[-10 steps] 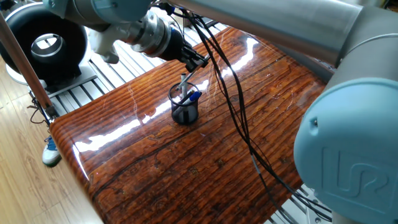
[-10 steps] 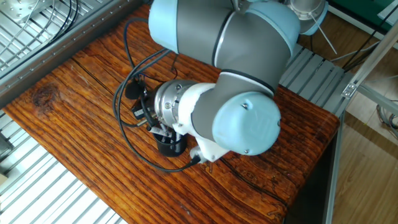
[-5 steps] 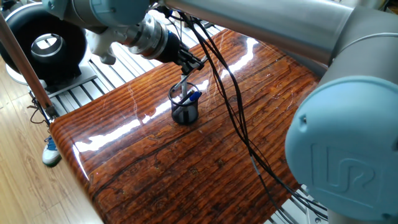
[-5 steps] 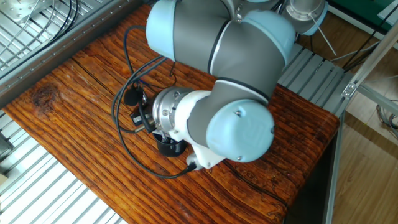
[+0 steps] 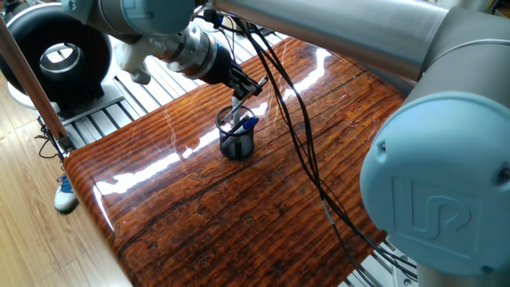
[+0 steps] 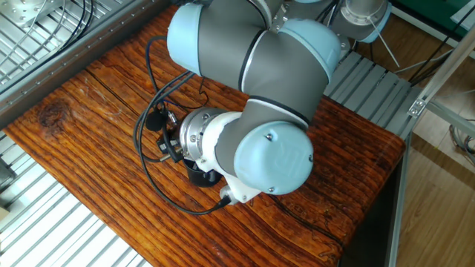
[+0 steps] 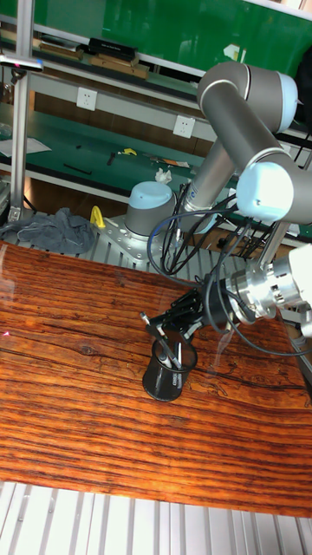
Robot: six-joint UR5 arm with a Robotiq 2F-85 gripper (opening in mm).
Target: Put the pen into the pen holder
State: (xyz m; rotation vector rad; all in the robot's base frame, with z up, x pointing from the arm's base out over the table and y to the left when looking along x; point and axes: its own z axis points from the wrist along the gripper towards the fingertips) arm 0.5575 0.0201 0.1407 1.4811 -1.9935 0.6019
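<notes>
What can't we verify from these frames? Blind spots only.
- Gripper state, one fixed view: fingertips too small and dark over the pen holder; open or shut unclear.
- The pen, tall fixed view: a slim dark stick at the cup's rim; held or released cannot be told.
- Pen holder, the other fixed view: mostly hidden behind the wrist; contents unseen.

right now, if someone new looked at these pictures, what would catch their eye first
Most likely the big grey and pale blue arm, which fills much of both fixed views and bends low over the glossy wooden table. Next, the small black mesh pen holder standing near the table's middle with pens in it, one blue-capped. The gripper hangs just above its rim, trailing loops of black cable.
</notes>
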